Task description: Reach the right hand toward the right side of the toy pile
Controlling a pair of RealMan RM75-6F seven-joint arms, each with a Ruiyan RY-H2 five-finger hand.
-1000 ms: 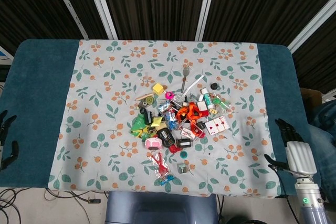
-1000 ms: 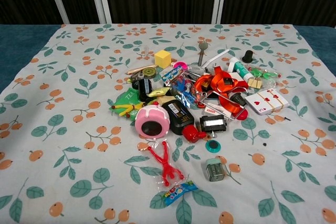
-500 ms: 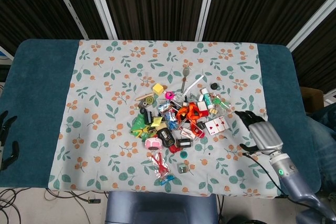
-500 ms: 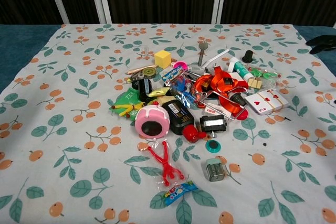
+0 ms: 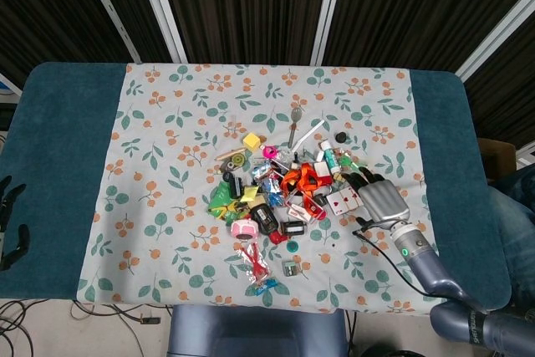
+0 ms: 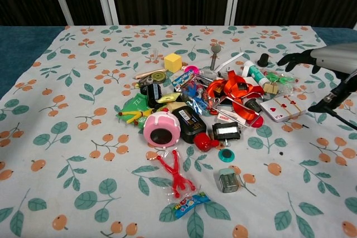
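Note:
The toy pile (image 5: 284,188) (image 6: 212,101) lies mid-table on the floral cloth, a jumble of small items: a pink round case (image 6: 161,129), a red ribbon (image 6: 231,89), playing cards (image 5: 344,199) (image 6: 283,107), a yellow cube (image 6: 173,61). My right hand (image 5: 380,201) (image 6: 322,65) hovers at the pile's right edge, just right of the cards, fingers spread and holding nothing. My left hand (image 5: 10,221) rests at the far left table edge, only dark fingers showing, empty.
The floral cloth (image 5: 167,140) covers a teal table (image 5: 58,148). A red stick figure (image 6: 174,174), a candy wrapper (image 6: 191,204) and a small grey sharpener (image 6: 227,180) lie loose in front of the pile. A dark wall with white bars stands behind.
My right hand has swung in from the table's right edge leftward, reaching the cards at the pile's right side. The left hand and the toys have not moved.

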